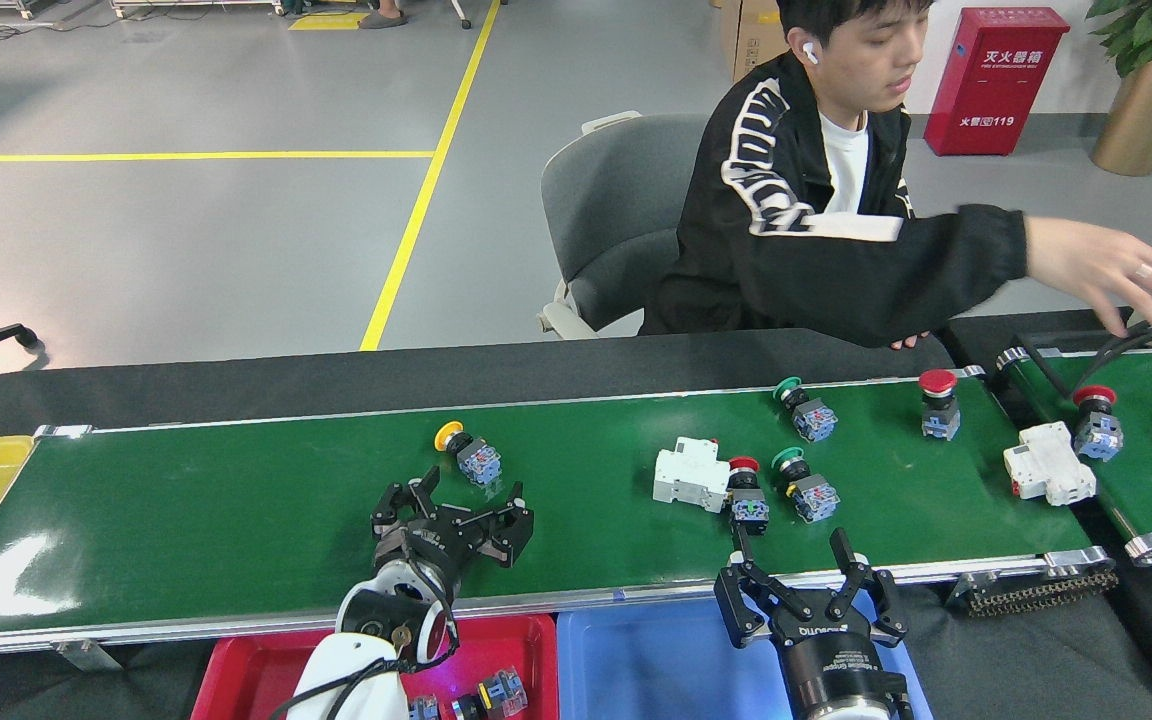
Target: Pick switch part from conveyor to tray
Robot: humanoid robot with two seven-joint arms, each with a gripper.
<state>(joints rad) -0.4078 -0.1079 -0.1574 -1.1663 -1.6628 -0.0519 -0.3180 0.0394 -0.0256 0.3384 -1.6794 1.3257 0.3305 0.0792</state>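
Two robot pincers are seen poised over the near side of the green conveyor (236, 520). The left pincer (453, 508) is spread open and empty, just short of a yellow-capped switch part (468, 455) lying on the belt. The right pincer (804, 568), also open and empty, is held at the near rail, close to a red-capped switch part (746, 495) beside a white breaker (691, 474). A red tray (266, 670) and blue tray (656, 665) are set below the rail. Across the table, a person's hand (1106, 275) is stretched toward a second belt (1126, 440).
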